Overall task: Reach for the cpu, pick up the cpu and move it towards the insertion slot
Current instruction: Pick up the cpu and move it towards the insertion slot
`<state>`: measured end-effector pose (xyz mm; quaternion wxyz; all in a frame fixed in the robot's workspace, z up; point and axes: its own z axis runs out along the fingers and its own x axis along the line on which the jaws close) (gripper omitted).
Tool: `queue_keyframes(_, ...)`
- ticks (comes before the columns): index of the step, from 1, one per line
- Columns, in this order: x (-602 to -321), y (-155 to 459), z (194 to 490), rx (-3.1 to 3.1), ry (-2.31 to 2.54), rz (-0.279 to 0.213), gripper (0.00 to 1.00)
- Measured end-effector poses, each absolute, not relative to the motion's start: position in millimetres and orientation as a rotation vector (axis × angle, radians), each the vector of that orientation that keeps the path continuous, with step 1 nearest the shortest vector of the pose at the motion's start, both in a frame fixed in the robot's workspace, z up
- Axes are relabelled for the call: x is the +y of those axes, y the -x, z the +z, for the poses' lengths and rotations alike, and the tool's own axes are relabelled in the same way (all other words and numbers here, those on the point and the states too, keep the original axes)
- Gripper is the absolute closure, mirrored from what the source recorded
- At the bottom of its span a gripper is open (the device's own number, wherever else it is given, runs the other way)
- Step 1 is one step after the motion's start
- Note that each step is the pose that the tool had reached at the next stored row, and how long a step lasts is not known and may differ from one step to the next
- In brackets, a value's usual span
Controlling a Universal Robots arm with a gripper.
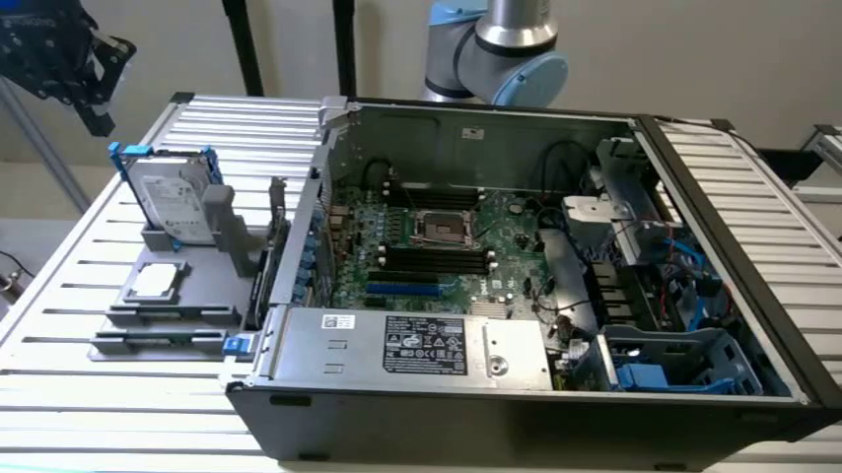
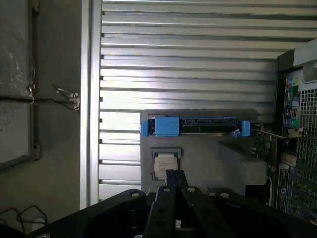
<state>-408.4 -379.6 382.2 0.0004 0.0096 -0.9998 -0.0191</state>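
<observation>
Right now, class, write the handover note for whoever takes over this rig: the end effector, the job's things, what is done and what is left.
The end effector hangs above the grey tray, nearest the cpu.
The cpu lies flat in its holder on that tray, outside the computer case, to the exterior view's left of it.
The insertion slot sits on the motherboard inside the open case, without the chip.
Done: end effector positioned over the cpu.
Left: pickup and the move towards the slot.

To be counted are one small flat square silver-grey cpu (image 1: 156,279), one larger rectangular silver hard drive (image 1: 175,200) in blue brackets, one square shiny metal-framed insertion slot (image 1: 444,230), one open black computer case (image 1: 526,434), one grey plastic holder stand (image 1: 211,296) and one slatted metal tabletop (image 1: 105,414).
</observation>
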Motion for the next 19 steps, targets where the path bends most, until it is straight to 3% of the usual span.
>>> queue_keyframes(6, -382, 408, 382, -3.14, -0.03, -0.06, 0.89)
queue_keyframes(19, -420, 408, 367, -3.14, -0.031, -0.058, 0.89)
